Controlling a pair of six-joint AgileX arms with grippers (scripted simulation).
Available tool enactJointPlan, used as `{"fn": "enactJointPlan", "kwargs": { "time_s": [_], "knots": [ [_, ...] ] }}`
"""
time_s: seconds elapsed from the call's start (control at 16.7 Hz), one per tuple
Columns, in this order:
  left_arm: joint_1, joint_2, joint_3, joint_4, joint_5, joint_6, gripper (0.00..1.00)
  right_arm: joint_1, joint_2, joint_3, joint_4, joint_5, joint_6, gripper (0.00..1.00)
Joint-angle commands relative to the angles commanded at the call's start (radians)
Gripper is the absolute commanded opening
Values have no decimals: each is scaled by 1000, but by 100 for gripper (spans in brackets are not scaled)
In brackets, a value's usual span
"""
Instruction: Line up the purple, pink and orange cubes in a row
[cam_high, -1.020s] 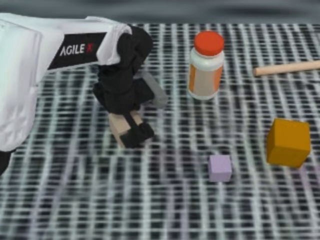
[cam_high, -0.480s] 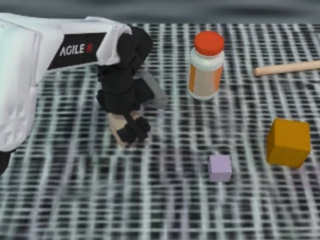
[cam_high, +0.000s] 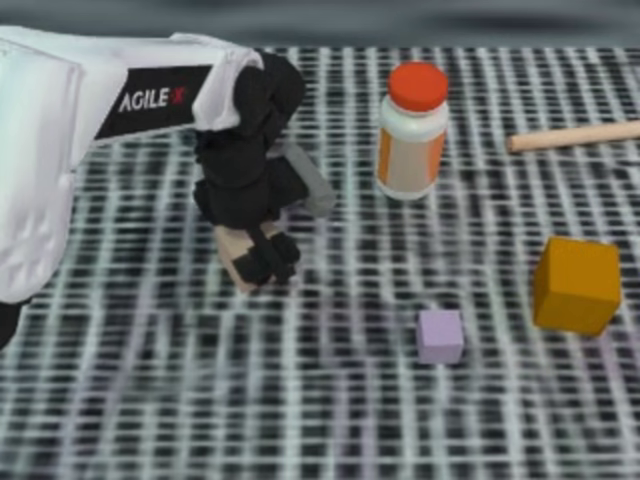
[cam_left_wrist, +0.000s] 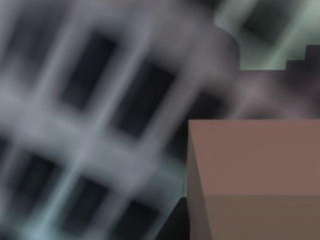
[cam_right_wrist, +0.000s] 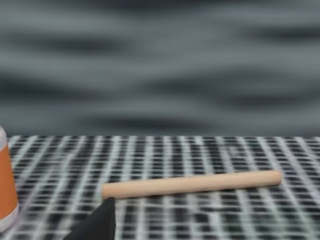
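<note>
Three cubes are sitting on the checked desk (cam_high: 150, 400), and the jar (cam_high: 411, 130) with the orange lid is serving as the landmark. Left of the jar and a little nearer the camera, the left pincer (cam_high: 266, 257) is pressing down over the pink cube (cam_high: 236, 255), its black fingers closing against the cube's sides (most of the cube is hiding under them). The left wrist camera is showing that same pink cube (cam_left_wrist: 255, 180) filling one corner of its picture. Below the jar, well apart from it, the purple cube (cam_high: 441, 336) is lying alone. Right of that and lower than the jar, the orange cube (cam_high: 575, 285) is standing by itself. Right of the jar, a wooden stick (cam_high: 575, 135) is lying flat. One dark fingertip of the right pincer (cam_right_wrist: 97, 222) is showing only in its own wrist camera; I cannot tell its state.
</note>
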Motion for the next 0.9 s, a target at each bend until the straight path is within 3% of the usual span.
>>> {"fn": "enactJointPlan", "kwargs": {
  "time_s": [0.42, 0.9],
  "knots": [
    [-3, -25, 16, -27, 9, -3, 0, 0, 0, 0, 0, 0, 0, 100],
    [16, -97, 156, -240, 8, -6, 0, 0, 0, 0, 0, 0, 0, 100]
  ]
}}
